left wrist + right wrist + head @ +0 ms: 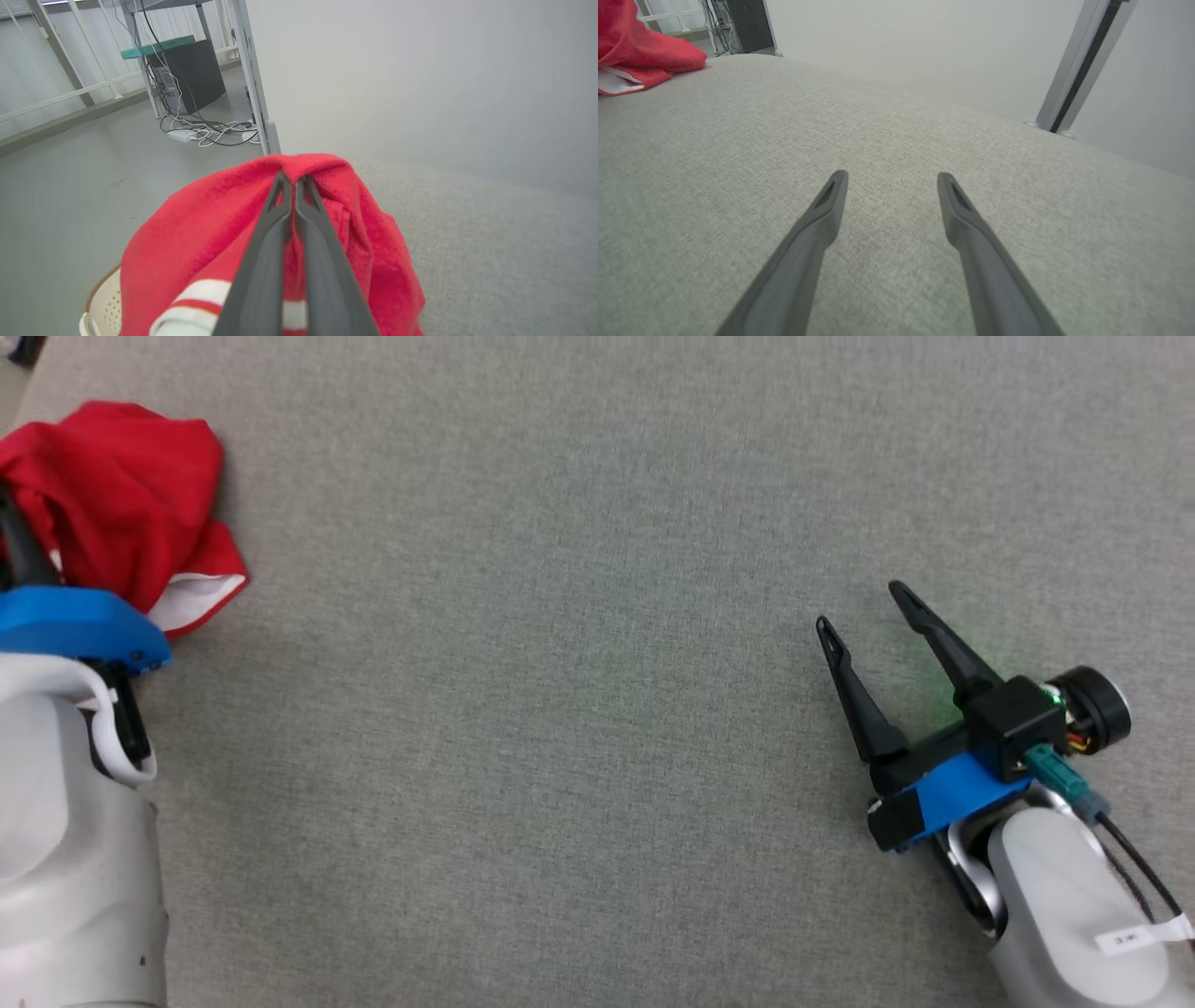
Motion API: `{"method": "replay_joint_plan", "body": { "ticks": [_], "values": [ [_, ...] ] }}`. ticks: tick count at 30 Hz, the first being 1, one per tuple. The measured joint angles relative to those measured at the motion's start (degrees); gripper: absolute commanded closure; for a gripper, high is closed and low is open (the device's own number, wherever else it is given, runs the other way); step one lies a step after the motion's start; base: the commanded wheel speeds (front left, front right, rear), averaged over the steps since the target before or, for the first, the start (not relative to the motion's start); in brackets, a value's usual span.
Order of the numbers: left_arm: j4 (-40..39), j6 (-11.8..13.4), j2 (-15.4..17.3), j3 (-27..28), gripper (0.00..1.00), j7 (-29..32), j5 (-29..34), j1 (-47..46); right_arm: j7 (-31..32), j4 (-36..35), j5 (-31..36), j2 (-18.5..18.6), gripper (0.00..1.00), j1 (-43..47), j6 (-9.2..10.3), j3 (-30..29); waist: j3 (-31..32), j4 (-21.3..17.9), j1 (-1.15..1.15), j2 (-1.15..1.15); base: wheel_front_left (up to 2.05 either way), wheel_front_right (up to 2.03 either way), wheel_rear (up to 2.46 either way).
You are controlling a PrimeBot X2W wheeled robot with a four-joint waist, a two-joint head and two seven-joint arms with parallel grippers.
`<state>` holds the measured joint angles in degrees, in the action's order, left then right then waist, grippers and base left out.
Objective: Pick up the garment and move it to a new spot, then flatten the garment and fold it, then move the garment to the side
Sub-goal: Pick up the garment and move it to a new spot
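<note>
The garment lies on the table's far left, my left gripper in it; my right gripper near right.

The crumpled red fabric garment is cut off by the head view's left edge; it hides most of a cream perforated basket

I'm looking at a grey fabric tabletop stretching across the head view. Beyond its edge a dark computer tower is standing on the floor, cables are lying tangled beside it, and a cream perforated basket is sitting below.
</note>
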<state>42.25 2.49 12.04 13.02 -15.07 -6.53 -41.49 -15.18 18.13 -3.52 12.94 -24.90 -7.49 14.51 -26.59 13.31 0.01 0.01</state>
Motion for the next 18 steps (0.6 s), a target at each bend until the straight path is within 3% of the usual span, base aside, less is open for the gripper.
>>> {"method": "replay_joint_plan", "body": {
  "ticks": [9, 18],
  "values": [
    [-8.47, -4.39, -4.19, -6.08, 1.0, 0.0, 2.99, -1.08, 0.04, 3.38, 0.09, -4.22, 0.0, 3.69, 0.0, -2.66, 6.7, -2.63, -0.01, -0.02, 0.0, 0.0, 0.0],
    [-11.47, -8.1, -8.32, -14.27, 1.0, 0.0, 2.64, -0.85, 0.04, 4.65, 0.27, -7.16, 0.0, 5.58, 0.0, -3.25, 10.87, -11.25, -0.02, -0.02, 0.0, 0.0, 0.0]
  ]
}}
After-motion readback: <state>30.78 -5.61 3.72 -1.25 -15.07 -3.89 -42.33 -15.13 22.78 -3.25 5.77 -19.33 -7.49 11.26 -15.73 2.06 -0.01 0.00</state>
